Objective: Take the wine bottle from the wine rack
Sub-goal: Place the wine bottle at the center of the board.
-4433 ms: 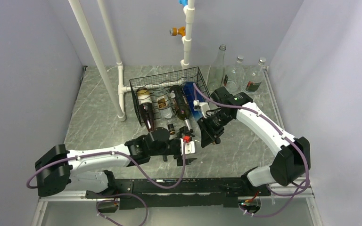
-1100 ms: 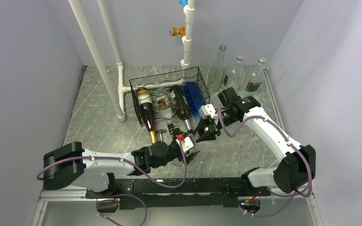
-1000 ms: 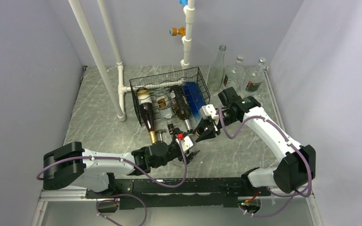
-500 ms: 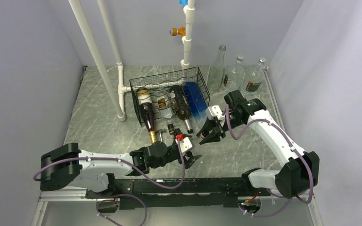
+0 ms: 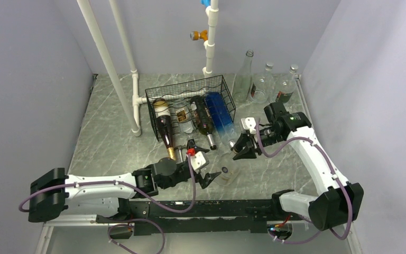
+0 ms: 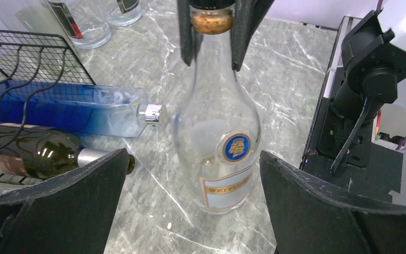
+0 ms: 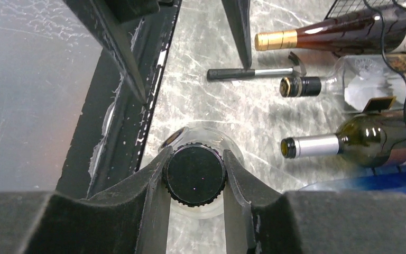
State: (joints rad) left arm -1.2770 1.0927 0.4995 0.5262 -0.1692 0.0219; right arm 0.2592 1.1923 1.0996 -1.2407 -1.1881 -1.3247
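Right, the clear wine bottle [image 5: 226, 170] hangs upright just above the worktop [image 5: 111, 137], near and in front of the wine rack [image 5: 190, 91], clear of its wires. The right end effector [image 5: 241, 150] is clamped on the capped neck, while the left end effector [image 5: 205, 170] gapes wide, holding nothing. I'd check the base sits flat before letting go. Since a second ago, the left jaws have risen a little.

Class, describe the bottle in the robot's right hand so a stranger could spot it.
Start at the black wire wine rack; just in front of it, the right hand pinches one bottle by its stoppered top. Unlike the dark bottle and blue bottle racked nearby, it is clear glass with a round blue medallion.
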